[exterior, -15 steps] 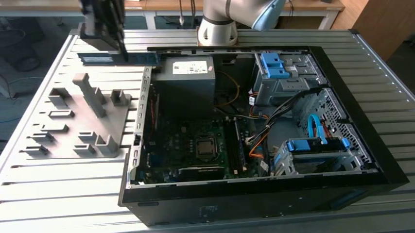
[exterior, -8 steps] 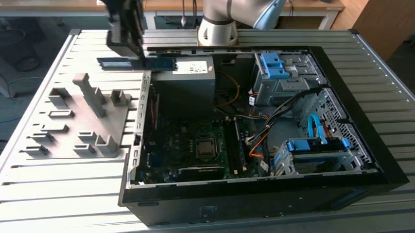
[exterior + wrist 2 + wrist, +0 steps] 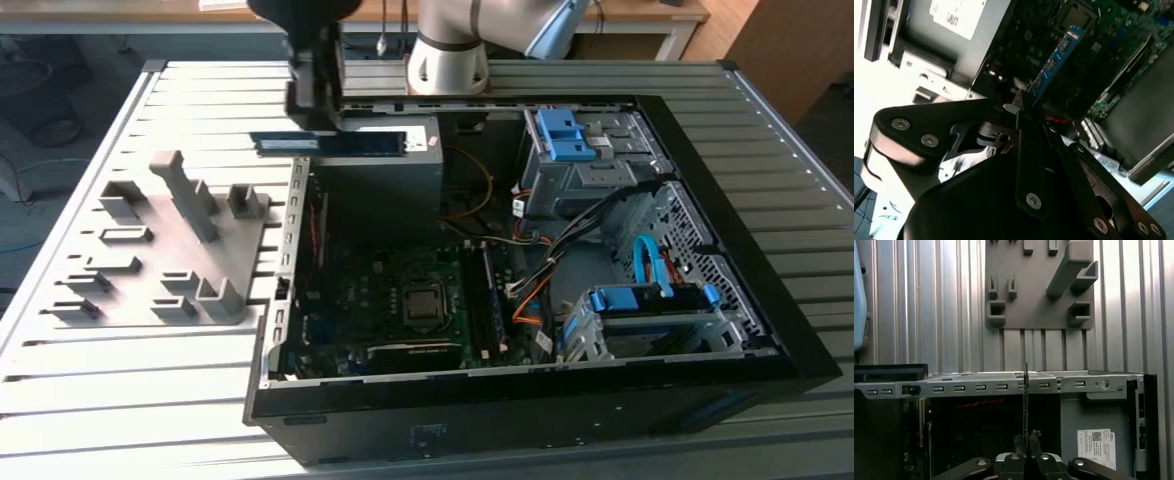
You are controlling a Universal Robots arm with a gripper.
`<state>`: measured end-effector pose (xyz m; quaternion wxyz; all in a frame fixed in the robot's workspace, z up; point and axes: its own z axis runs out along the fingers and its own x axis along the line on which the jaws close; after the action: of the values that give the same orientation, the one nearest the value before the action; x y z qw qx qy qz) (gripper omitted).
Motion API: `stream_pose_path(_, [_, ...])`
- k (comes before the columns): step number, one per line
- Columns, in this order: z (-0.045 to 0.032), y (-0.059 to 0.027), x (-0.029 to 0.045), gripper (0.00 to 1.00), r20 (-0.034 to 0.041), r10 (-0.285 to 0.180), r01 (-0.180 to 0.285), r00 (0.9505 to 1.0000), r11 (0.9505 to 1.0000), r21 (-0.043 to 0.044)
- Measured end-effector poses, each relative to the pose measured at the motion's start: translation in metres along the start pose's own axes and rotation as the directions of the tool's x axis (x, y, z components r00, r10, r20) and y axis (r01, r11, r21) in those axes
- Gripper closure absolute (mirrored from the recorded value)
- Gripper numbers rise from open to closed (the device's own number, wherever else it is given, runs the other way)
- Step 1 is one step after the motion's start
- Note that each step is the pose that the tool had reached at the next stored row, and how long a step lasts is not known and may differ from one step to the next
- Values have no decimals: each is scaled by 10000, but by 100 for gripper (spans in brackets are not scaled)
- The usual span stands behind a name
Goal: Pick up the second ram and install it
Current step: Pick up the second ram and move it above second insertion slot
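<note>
Our gripper (image 3: 316,124) tight on the second ram (image 3: 350,144), exterior view's upper left, above the case (image 3: 534,400) and table (image 3: 134,385).

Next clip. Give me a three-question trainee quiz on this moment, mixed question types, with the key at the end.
1. True or false: the gripper is clamped on the memory stick, which hangs in the air.
2. Fill in: the grey holder lies to the exterior view's ___ of the computer case.
3. Where is the memory stick? A) seated in a motherboard slot B) standing in the grey holder C) over the left rim of the open case

Key: 1 true; 2 left; 3 C
</note>
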<state>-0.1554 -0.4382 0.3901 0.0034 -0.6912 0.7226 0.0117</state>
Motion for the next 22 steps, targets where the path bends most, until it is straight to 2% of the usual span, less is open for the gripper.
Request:
stream_pose_path(13, [231,-589,-13,86,4,-1,1,10000,10000,2])
stream_pose_path(15, [266,-656,7,86,0,0,0,10000,10000,0])
stream_pose_path(22, [357,-798,157,86,3,-1,1,10000,10000,2])
